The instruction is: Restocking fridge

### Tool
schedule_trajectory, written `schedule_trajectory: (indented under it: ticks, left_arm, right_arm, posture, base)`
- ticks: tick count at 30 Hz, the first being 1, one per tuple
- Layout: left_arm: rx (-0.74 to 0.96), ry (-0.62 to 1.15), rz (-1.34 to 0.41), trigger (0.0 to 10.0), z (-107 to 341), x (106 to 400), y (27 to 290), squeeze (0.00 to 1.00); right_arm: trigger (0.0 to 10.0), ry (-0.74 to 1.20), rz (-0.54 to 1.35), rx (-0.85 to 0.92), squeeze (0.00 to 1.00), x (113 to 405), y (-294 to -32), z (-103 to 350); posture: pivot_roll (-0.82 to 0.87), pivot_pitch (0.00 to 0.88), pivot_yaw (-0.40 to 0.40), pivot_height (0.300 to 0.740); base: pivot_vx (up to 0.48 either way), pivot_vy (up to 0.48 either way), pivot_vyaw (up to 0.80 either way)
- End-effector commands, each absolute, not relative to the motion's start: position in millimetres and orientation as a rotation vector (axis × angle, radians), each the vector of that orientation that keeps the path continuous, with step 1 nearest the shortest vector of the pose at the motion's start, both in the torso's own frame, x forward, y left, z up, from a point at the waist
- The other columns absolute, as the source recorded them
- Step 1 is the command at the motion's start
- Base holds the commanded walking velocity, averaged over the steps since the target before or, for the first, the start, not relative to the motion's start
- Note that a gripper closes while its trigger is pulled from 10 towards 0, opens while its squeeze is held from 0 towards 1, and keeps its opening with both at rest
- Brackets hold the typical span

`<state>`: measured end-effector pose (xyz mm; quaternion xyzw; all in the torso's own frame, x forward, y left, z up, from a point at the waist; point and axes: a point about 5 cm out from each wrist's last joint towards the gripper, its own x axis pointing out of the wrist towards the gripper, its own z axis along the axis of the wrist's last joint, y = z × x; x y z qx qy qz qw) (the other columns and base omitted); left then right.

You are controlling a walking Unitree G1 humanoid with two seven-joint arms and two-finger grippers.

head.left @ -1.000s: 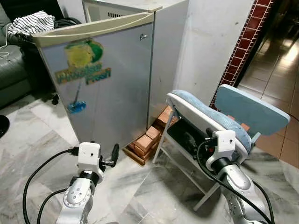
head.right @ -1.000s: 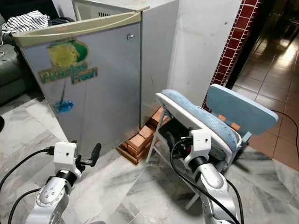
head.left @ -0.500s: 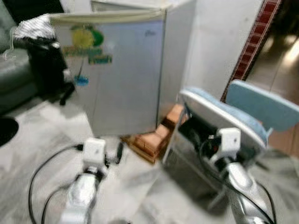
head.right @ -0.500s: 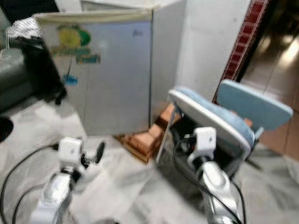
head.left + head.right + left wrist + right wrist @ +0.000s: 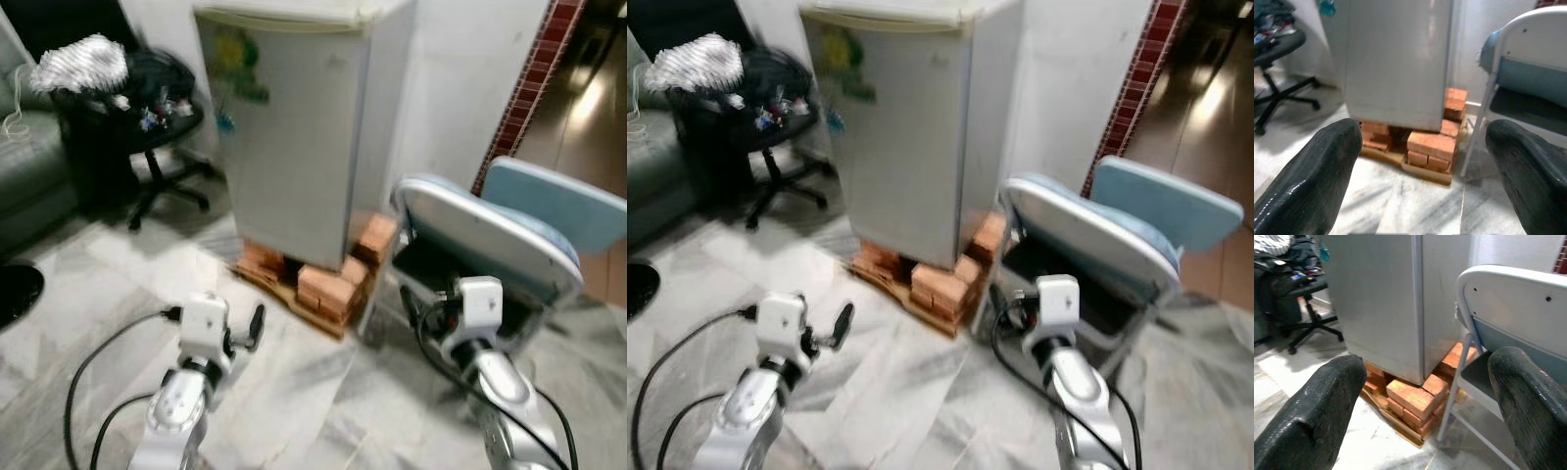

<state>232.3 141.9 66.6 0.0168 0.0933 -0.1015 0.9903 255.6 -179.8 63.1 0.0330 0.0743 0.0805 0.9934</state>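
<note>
– What are the grippers doing?
– The left gripper (image 5: pixel 1422 142) and right gripper (image 5: pixel 1425 382) are both spread wide, empty, held low over the marble floor (image 5: pixel 294 392).
– And the fridge (image 5: pixel 294 127)?
– Beyond them, upright on bricks (image 5: pixel 328 284), door shut, facing the left. A folding chair (image 5: pixel 490 245) stands open just beside it.

Left pincer (image 5: pixel 1422 147) fingers spread wide, grey fridge (image 5: pixel 1396 58) ahead — standing on bricks (image 5: pixel 1430 147), folding chair (image 5: pixel 1528 73) beside, office chair (image 5: pixel 1278 54) opposite.
</note>
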Motion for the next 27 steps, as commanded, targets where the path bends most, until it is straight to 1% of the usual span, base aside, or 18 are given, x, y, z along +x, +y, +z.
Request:
schedule_trajectory:
  ticks: [1,15,22,27]
  left_arm:
    - [0.050,0.190,-0.189,10.0,67,233,149,0.00]
    - [0.051,0.178,-0.188,10.0,66,238,152,0.00]
    - [0.049,0.171,-0.194,10.0,67,241,153,0.00]
    - [0.053,0.169,-0.201,10.0,66,242,152,0.00]
  right_arm:
    - [10.0,0.120,0.170,0.069,0.00,260,-174,69]
    - [10.0,0.121,0.156,0.062,0.00,261,-179,68]
    - [10.0,0.134,0.123,0.062,0.00,253,-187,64]
    - [10.0,0.132,0.113,0.064,0.00,251,-188,64]
  posture:
    - [0.02,0.018,0.007,0.740]
    - [0.01,0.006,0.001,0.740]
    - [0.00,0.000,0.005,0.740]
    - [0.00,0.000,0.008,0.740]
  base:
    - [0.000,0.480,-0.80]
    - [0.000,0.480,-0.80]
    - [0.000,0.480,-0.80]
    - [0.000,0.480,-0.80]
